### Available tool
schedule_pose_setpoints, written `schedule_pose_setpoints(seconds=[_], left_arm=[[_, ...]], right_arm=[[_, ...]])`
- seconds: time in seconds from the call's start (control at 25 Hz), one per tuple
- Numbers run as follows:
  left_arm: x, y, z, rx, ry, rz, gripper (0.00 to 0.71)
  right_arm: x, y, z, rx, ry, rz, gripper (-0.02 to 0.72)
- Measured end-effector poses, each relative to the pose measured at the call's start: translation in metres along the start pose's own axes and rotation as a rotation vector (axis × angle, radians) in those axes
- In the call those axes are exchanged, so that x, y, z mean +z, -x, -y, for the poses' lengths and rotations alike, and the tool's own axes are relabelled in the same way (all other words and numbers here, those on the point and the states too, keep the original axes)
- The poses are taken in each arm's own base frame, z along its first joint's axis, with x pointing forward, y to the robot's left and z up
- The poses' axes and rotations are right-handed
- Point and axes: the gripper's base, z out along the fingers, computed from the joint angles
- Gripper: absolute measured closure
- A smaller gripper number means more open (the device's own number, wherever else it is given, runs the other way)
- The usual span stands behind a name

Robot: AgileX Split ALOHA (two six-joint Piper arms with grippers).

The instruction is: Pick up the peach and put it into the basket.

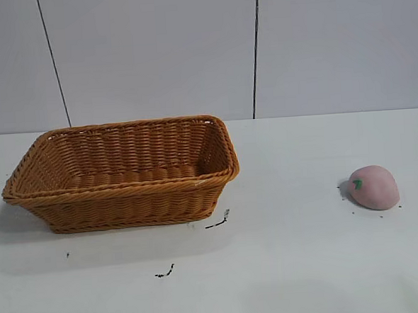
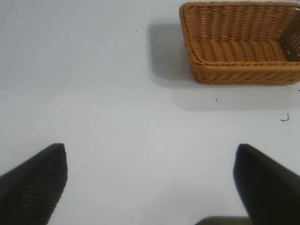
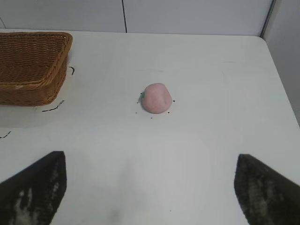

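1. Our left gripper (image 2: 150, 183) hovers over bare white surface (image 1: 294, 265), fingers (image 2: 35, 183) spread wide apart, the basket (image 2: 243, 70) ahead of it.
2. The basket (image 1: 125, 172) sits on the left of the surface, nothing visible inside.
3. The peach (image 1: 373, 187) lies well apart on the right, resting on the surface.
4. Our right gripper (image 3: 150, 187) faces the peach (image 3: 156, 98), fingers (image 3: 267, 187) wide apart.
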Motion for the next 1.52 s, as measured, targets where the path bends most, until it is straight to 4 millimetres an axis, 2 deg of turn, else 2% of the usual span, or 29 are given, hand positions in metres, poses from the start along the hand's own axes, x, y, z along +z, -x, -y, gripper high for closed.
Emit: schedule_pose_setpoints(seconds=[0.08,0.16,0.24,0.36,0.52,0.68,0.88,1.04,1.12,1.32,1.52], left_arm=[[0.000,0.000,0.000,0.000,0.000,0.000,0.017],[0.000,0.000,0.000,0.000,0.000,0.000,0.017],[0.000,0.000,0.000,0.000,0.000,0.000,0.017],[0.000,0.000,0.000,0.000,0.000,0.000,0.017],[0.000,0.000,0.000,0.000,0.000,0.000,0.017],[0.000,0.000,0.000,0.000,0.000,0.000,0.017],[0.000,0.000,0.000,0.000,0.000,0.000,0.017],[0.000,0.000,0.000,0.000,0.000,0.000,0.017],[0.000,0.000,0.000,0.000,0.000,0.000,0.017],[0.000,0.000,0.000,0.000,0.000,0.000,0.017],[0.000,0.000,0.000,0.000,0.000,0.000,0.017]], right_arm=[[-0.002,0.007,0.000,-0.001,-0.003,0.024,0.030],[0.001,0.024,0.001,-0.003,-0.007,0.022,0.030],[0.008,0.045,0.002,-0.002,-0.008,-0.003,0.030],[0.033,0.079,0.004,0.002,-0.005,-0.098,0.030],[0.085,0.119,0.008,0.007,0.001,-0.277,0.030],[0.150,0.144,0.010,0.022,0.019,-0.502,0.030],[0.237,0.145,0.012,0.036,0.039,-0.815,0.030],[0.298,0.138,0.013,0.034,0.049,-0.921,0.030],[0.322,0.134,0.014,0.023,0.056,-0.937,0.030],[0.370,0.109,0.015,0.019,0.057,-0.943,0.030],[0.404,0.079,0.015,0.023,0.053,-0.954,0.030]])
